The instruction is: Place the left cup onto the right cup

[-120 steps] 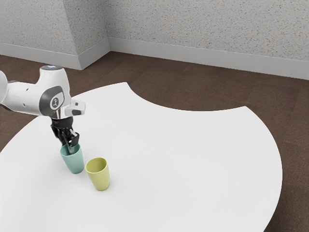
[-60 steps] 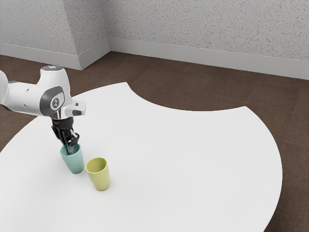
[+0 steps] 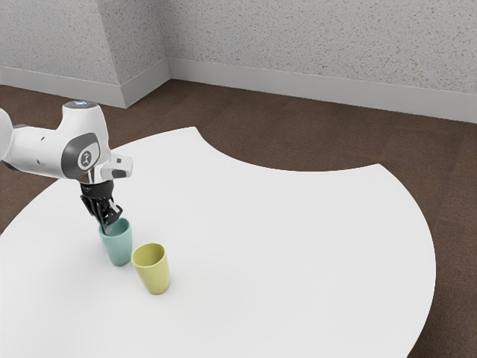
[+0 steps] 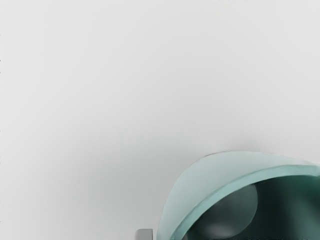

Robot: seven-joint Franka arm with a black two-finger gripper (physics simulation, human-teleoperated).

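A teal cup stands upright toward the exterior view's left on the white table. My gripper is at its rim, shut on the cup's wall, one finger inside and one outside. The cup looks slightly raised off the table. A yellow-green cup stands upright just to the exterior view's right of the teal one and a little nearer the front edge, close but apart from it. In the wrist view the teal cup shows its rim and dark inside right under my hand.
The round white table has a curved notch at its far side. Brown floor and a grey wall lie beyond it.
The teal cup has risen slightly and shifted a little toward the exterior view's right with my gripper on its rim. The yellow-green cup has not moved.
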